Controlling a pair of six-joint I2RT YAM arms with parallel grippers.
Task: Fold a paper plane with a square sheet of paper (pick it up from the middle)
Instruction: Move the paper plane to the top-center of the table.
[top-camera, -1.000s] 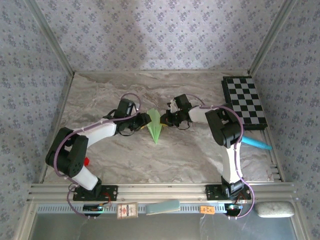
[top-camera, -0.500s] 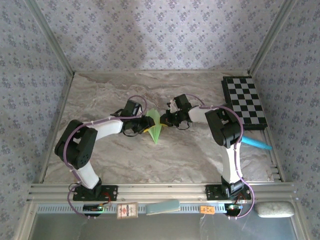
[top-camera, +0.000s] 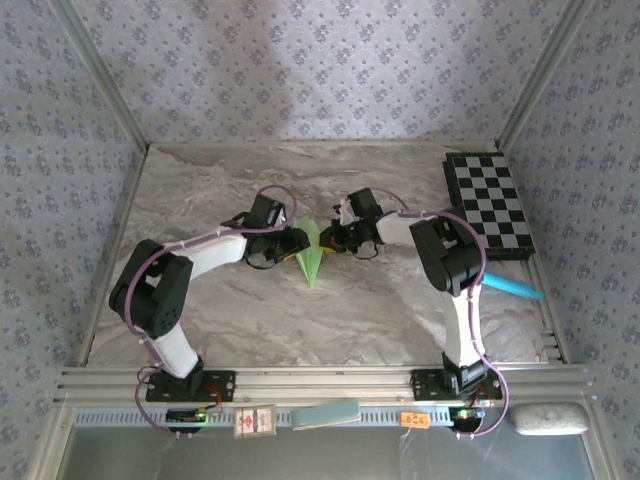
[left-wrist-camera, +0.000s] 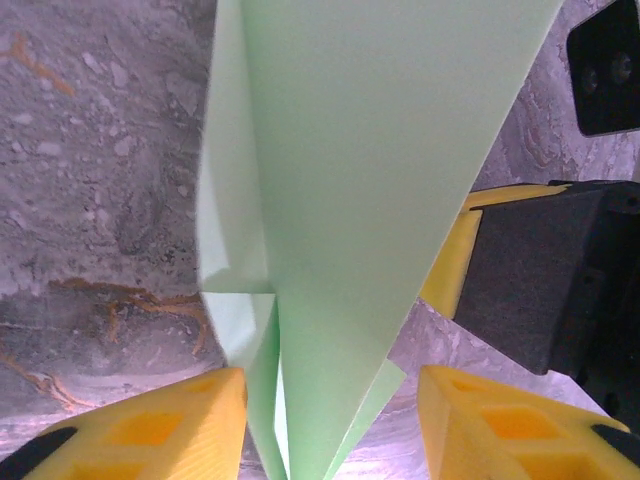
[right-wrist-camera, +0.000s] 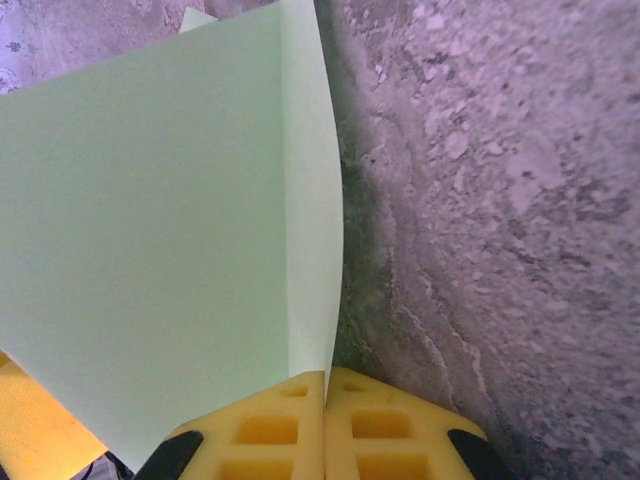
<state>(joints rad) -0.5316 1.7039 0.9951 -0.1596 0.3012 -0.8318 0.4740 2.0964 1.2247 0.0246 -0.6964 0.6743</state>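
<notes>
Paper plane: pale green dart at the middle of the marbled table, between both grippers.
Left gripper: jaws apart, paper standing between them.
Right gripper: closed, pinching the plane's edge.

Floral-patterned grey walls; marbled grey tabletop; metal rail near edge; light soft, probably overhead.

top view's evenly lit with soft diffuse light and kinda low-res; arms throw only faint shadows on the marble table; wrist shots are crisp up close; the paper plane looks flat and washed out, with a dark shadow hugging its right edge
</notes>
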